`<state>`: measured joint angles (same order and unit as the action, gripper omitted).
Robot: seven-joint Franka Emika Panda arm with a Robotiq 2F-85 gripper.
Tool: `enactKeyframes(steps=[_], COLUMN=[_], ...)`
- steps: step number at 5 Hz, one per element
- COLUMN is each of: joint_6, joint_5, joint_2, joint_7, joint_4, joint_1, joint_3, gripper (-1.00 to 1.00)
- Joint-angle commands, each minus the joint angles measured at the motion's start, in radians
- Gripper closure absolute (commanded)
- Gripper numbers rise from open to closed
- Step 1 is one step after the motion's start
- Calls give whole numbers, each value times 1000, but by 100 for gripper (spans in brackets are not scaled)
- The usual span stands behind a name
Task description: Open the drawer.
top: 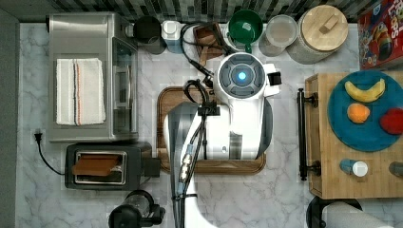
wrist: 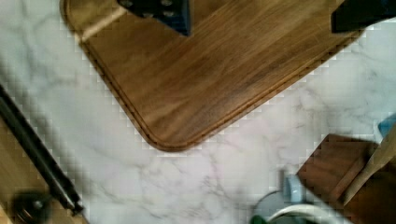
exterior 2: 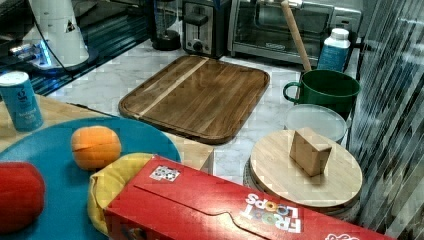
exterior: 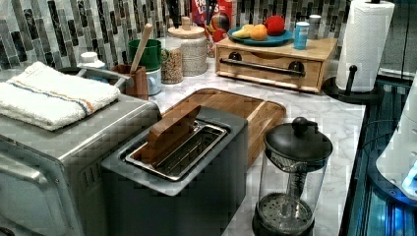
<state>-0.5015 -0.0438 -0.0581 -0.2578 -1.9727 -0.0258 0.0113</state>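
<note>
Marble-topped counter (top: 285, 199) against a tiled backsplash, crowded with kitchen items. The drawer (exterior: 268, 63) sits in the boxy bamboo stand at the top view's right; its front looks flush with the stand, so you should treat it as fully closed. Its black bar handle (top: 302, 134) runs along the front, facing the dark wooden tray (exterior 2: 197, 95) at centre.

The arm (top: 237, 118) hangs above the tray, well apart from the handle. In the wrist view two dark gripper (wrist: 261, 14) tips stand spread apart over the tray with nothing between them — wide and empty. One end of the handle (wrist: 37, 154) with its round mount shows in the wrist view.

Risks, as judgement:
- The bar is thin and stands only slightly off the drawer front. Come in off-height and you clip the front or the stand's top instead of straddling the bar.
- A pull not square to the front could bind the drawer or drag the whole stand — the blue plate (top: 342, 128) with its fruit and the small bottle (exterior: 301, 34) ride on top and could shift.
- A weak closure may slip off the bar mid-pull.
</note>
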Motion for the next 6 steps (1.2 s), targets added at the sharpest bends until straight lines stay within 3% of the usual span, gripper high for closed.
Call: enactKeyframes(steps=[1,4,6], joint_6=[-13,-78,-81], joint_5=[-79,-130,-137], joint_2=[-8,-45,-91], joint_7=[-410,-669,-862], joint_4=[-115,-96,-3], joint_1=[-65,-110,-158], joint_3=[31,99,158], gripper=[-100,-100,-100])
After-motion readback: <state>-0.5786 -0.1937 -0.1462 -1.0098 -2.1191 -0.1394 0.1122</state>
